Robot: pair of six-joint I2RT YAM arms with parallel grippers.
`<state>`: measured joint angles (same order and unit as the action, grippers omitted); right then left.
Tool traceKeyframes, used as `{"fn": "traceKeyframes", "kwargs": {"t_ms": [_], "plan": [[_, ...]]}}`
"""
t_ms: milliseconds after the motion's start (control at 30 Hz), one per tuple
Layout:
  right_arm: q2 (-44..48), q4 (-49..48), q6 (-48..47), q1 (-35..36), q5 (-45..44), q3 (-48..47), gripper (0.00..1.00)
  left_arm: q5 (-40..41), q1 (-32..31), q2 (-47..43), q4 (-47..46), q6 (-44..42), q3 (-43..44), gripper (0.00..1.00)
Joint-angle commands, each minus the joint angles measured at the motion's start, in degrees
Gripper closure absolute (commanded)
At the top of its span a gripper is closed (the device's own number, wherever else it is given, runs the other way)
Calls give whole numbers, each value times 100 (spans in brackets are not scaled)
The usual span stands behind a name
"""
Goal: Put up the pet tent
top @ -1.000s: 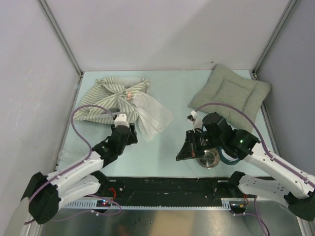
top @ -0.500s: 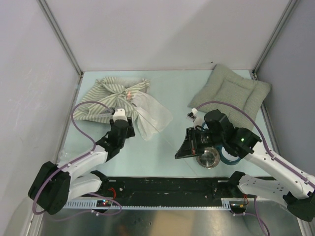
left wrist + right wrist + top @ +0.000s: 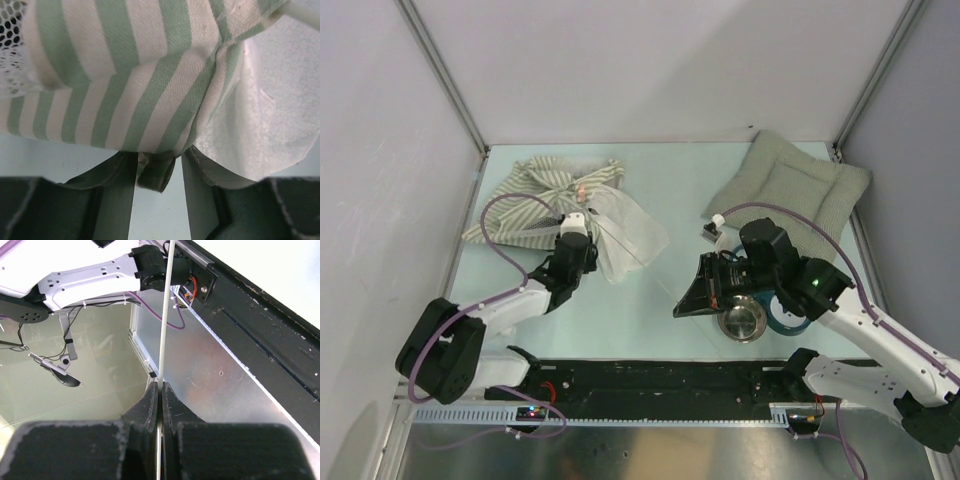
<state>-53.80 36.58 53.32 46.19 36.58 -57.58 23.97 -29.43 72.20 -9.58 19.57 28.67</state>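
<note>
Surface: pale mint-green table (image 3: 670, 190) boxed in by plain grey-white walls, with both arm bases at its near edge.
Left gripper (image 3: 157, 175): at the near right edge of the tent. Its fingers (image 3: 117, 187) stand apart on either side of a small fold of striped cloth. The fold lies against one finger and a sliver of table shows beside the other, so no firm pinch shows.
Pet tent (image 3: 535, 195): large olive-grey and white striped fabric tent, crumpled and lying flat on the far left part of the table.
Tent details: grey mesh (image 3: 10, 30) shows at one corner of the left wrist view. The sheer white flap (image 3: 635, 235) is spread out to the right of the stripes. A small pink-red mark (image 3: 582, 190) sits on the folds just beyond the left gripper.
Right gripper (image 3: 160, 390): clenched on a thin white rod (image 3: 162, 315), near the middle right of the table, apart from the tent.
Rod: runs straight out from between the closed fingers.
Bowl: round shiny steel bowl (image 3: 742, 322) under the right arm, with a teal ring (image 3: 782, 320) just beside it, partly hidden.
Cushion: plain grey-green quilted square cushion (image 3: 790, 185) in the far right corner, well apart from the tent.
</note>
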Motion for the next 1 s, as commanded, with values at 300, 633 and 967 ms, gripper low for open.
{"fn": "traceKeyframes", "kwargs": {"t_ms": [300,633,967], "plan": [[5,-503,3,-113,316,-367,100,525,4,146,-225,409,16,44],[-1,-501,-31,-186,316,-366,100,1087,-252,111,-142,707,-107,46],[13,-478,-37,-266,362,-361,100,1025,-313,232,-145,853,-123,62]]}}
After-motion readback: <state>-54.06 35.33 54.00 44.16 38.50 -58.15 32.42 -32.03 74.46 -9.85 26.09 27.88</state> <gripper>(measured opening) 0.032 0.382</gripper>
